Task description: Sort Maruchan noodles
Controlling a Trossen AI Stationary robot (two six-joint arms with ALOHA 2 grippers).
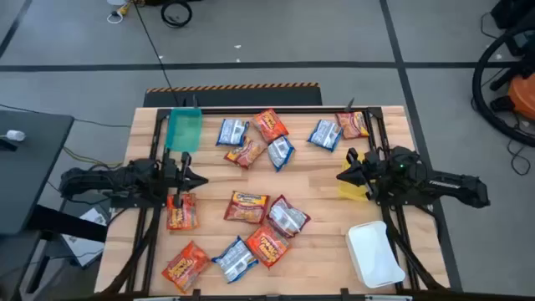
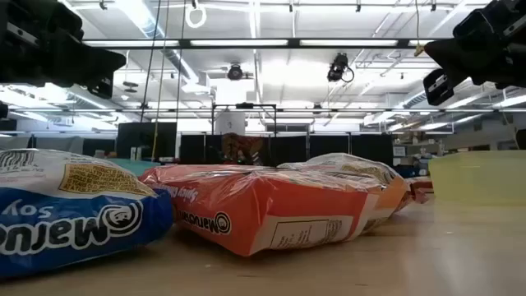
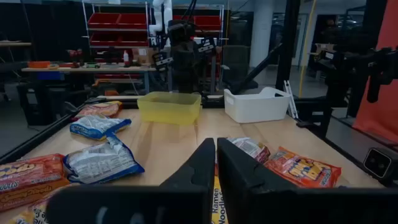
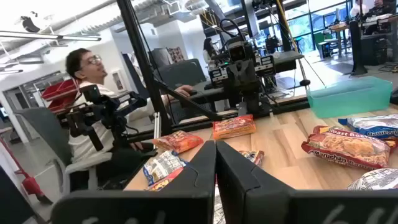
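Note:
Maruchan noodle packets lie flat and scattered across the wooden table. In the far group are a blue-and-white one [image 1: 233, 132] and orange ones [image 1: 270, 124] [image 1: 245, 153]. In the near group are an orange one [image 1: 247, 206], a silvery-red one [image 1: 288, 217] and a blue one [image 1: 235, 257]. My left gripper [image 1: 203, 178] [image 3: 216, 163] hovers shut at the table's left, pointing right, just beyond an orange packet [image 1: 180, 211]. My right gripper [image 1: 340, 176] [image 4: 216, 167] hovers shut at the right, pointing left, over the yellow bin [image 1: 352, 188]. Neither holds anything.
A teal bin [image 1: 184, 130] stands at the far left and a white bin [image 1: 374, 253] at the near right. Black frame rails [image 1: 155, 159] run along the table's sides. Bare wood [image 1: 276, 180] lies between the two packet groups. A person [image 4: 87, 106] sits beyond the table's left side.

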